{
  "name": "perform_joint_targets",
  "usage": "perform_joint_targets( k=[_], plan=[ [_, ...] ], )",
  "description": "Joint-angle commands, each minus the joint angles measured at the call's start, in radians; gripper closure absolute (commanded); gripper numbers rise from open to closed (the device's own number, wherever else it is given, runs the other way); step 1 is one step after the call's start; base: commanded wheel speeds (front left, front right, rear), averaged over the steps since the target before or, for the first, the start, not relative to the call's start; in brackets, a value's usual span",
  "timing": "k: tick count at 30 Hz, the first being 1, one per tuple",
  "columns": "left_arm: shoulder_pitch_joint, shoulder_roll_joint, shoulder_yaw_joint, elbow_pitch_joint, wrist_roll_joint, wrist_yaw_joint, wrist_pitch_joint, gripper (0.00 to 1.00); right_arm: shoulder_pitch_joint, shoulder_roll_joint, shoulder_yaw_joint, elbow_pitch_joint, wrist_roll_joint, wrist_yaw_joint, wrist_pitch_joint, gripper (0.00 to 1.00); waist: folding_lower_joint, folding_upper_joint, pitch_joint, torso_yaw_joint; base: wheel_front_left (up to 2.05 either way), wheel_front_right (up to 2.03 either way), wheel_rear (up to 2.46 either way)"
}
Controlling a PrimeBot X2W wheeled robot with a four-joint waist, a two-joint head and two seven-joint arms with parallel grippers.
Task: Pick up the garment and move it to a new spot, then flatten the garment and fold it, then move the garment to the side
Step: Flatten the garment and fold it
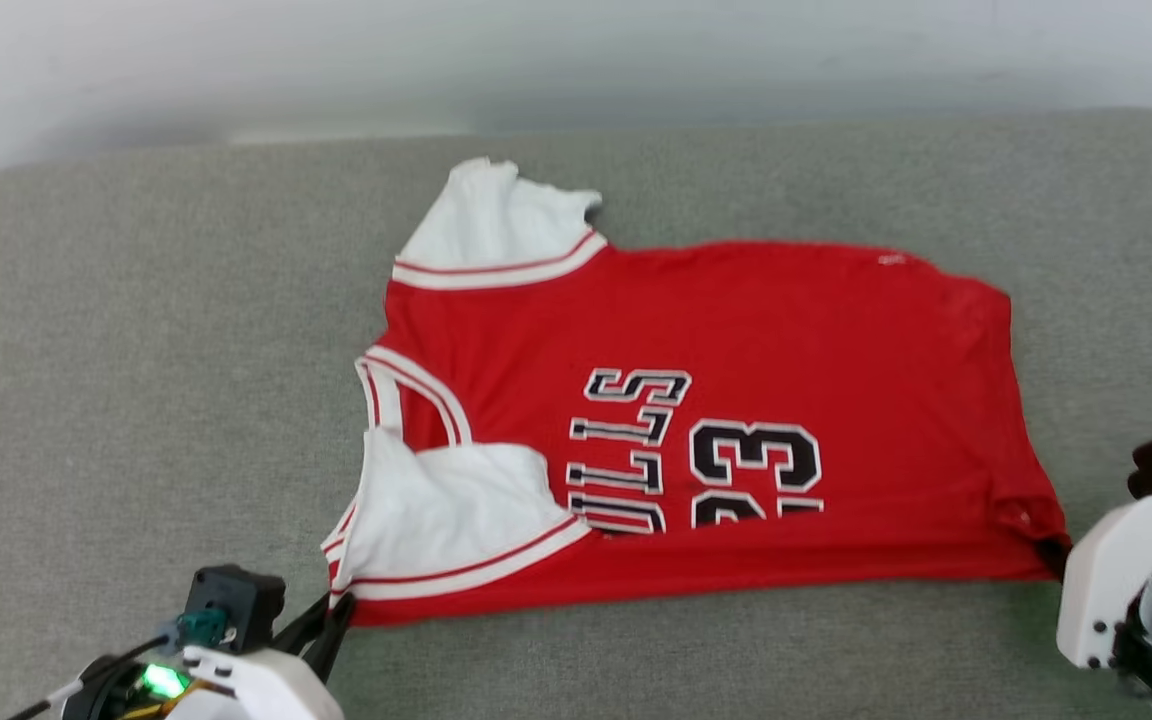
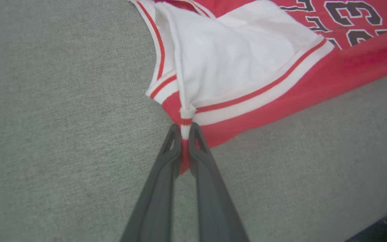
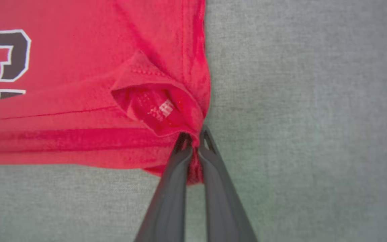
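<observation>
Grey fabric surface [image 1: 136,350] carries a soft, limp-looking garment [image 1: 736,330], its near sleeve corner pinched by the left pincer [image 2: 185,129], its hem corner by the right pincer [image 3: 193,134].

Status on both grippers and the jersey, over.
Left gripper shut on garment, near sleeve corner. Right gripper shut on its near hem corner. Garment spread on grey surface, near edge folded over lettering. No obstacle seen.

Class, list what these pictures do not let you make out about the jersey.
- Head view: the garment's folded near edge covers part of the lettering and number.
- Right wrist view: label in the hem, too blurred to read.
- Left wrist view: the top edge cuts off the lettering.
</observation>
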Motion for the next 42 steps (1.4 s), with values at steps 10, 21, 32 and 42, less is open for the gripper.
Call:
perform_joint_targets(
  k=[10,21,32,42],
  plan=[
    [0.147,0.051,0.004,-0.063,-0.04,0.044,0.011,1.0,0.207,-0.016,-0.065,-0.207,0.034,-0.002,0.132,1.0,0.0,0.0,-0.062,-0.027,0.0,0.0,0.0],
    [0.111,-0.013,-0.043,0.041,-0.043,-0.007,-0.01,1.0,0.224,-0.022,-0.061,-0.168,0.012,-0.002,0.104,0.51,0.0,0.0,-0.044,-0.029,0.0,0.0,0.0],
    [0.068,-0.045,0.016,0.079,-0.026,-0.03,-0.173,0.0,0.17,-0.034,-0.034,-0.223,0.053,-0.001,-0.049,0.0,0.0,0.0,-0.075,-0.04,0.0,0.0,0.0],
    [0.038,-0.101,0.142,0.026,0.051,-0.032,-0.446,0.0,0.148,-0.005,-0.003,-0.354,0.088,-0.001,-0.382,0.0,0.0,0.0,-0.111,-0.075,0.0,0.0,0.0]
  ],
)
